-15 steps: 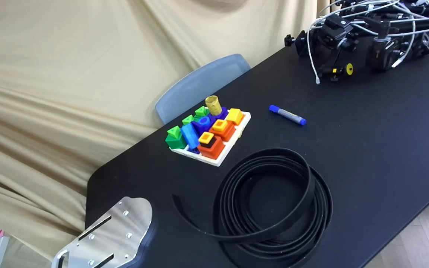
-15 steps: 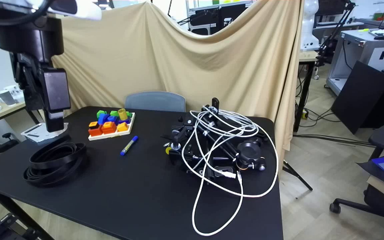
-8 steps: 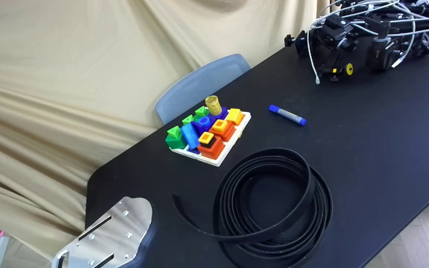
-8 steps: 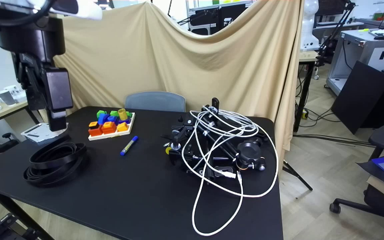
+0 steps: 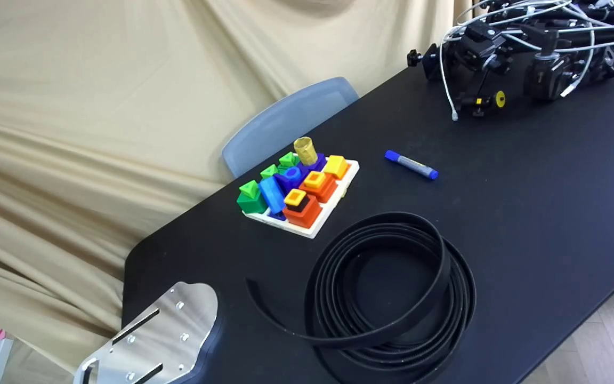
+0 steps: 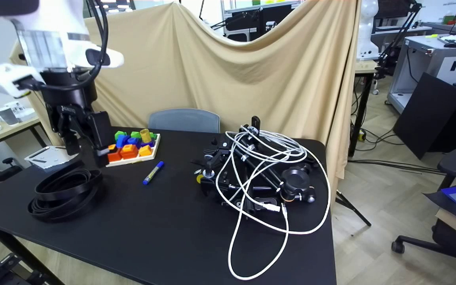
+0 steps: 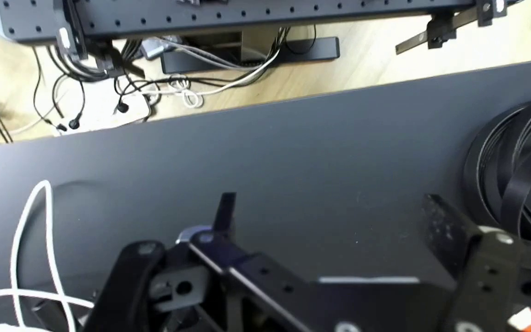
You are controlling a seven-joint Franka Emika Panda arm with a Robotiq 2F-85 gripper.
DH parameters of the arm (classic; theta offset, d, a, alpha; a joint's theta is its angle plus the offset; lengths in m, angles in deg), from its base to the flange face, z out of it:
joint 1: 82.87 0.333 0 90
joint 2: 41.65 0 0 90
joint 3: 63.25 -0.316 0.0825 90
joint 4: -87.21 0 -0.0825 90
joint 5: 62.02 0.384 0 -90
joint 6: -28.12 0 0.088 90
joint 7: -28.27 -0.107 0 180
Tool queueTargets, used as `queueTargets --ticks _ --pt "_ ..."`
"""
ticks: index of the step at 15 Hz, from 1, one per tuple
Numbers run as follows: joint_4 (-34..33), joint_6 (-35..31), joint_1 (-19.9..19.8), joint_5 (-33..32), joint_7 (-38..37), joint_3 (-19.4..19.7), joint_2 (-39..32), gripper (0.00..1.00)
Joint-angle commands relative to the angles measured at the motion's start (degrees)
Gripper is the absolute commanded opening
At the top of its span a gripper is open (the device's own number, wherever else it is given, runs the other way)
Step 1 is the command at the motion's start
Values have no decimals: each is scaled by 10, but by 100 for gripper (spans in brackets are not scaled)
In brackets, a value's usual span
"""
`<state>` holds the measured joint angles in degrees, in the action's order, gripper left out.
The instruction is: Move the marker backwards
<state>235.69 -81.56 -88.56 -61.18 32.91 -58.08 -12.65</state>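
A blue-capped marker with a grey barrel lies on the black table in both exterior views (image 5: 411, 165) (image 6: 153, 172). It does not show in the wrist view. My gripper (image 6: 87, 155) is in the air to the left of the marker in an exterior view, above the table near the coiled strap and the block board. In the wrist view my gripper (image 7: 330, 203) has its fingers wide apart, with only bare tabletop seen between them. It touches nothing that I can see.
A coiled black strap (image 5: 320, 298) lies on the table (image 6: 196, 241). A white board with coloured blocks (image 5: 333, 208) stands near the marker. Black stands with white cables (image 6: 251, 170) lie on the far side of the marker. A metal plate (image 5: 163, 325) is at the table's end.
In an exterior view the gripper has moved right and turned, so both fingers now show, and more of the white arm is in view. The marker has not moved.
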Motion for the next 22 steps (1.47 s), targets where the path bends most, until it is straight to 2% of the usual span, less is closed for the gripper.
queueTargets --ticks 1,4,7,8,10,15,19,22 --pt "39 -160 37 -17 -21 -51 -51 100" --pt "51 -317 62 -6 -38 -76 -111 100" --pt "47 -473 85 57 -62 -73 -177 100" --pt "54 -413 77 27 -40 -74 -137 100" --pt "53 -462 83 47 -42 -73 -169 100" --pt "51 -471 83 48 -47 -73 -180 100" --pt "4 -534 40 -73 -156 -106 -269 100" --pt "-50 -529 33 -188 -254 -113 -339 100"
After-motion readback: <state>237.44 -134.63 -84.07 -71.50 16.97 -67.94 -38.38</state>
